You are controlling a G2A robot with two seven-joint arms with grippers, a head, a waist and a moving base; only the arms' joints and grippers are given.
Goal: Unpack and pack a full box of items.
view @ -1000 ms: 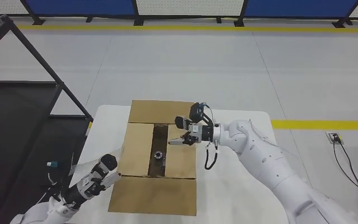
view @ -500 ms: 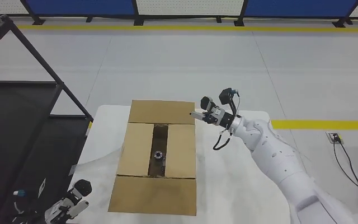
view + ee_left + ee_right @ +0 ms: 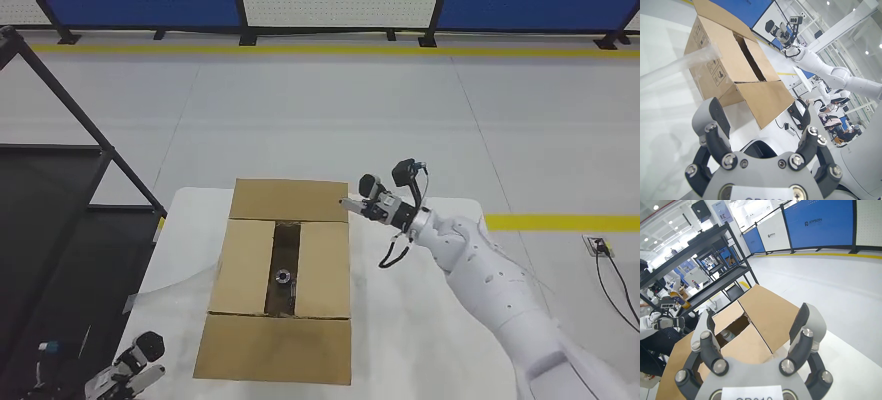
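Two white robot arms, right hand (image 3: 350, 205) and left hand (image 3: 757, 106) both spread and empty
The right arm (image 3: 480, 280) stretches forward and across with elbow bent, its hand pointing left, fingers (image 3: 802, 317) wide apart. The left arm (image 3: 125, 378) sits low and close to the body, its hand tilted upward, dark pads (image 3: 720, 115) well apart

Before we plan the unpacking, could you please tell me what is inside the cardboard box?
Through the slot between the cardboard box's side flaps, one white bottle with a pale label shows. The flaps cover everything else inside, so any other contents cannot be seen.
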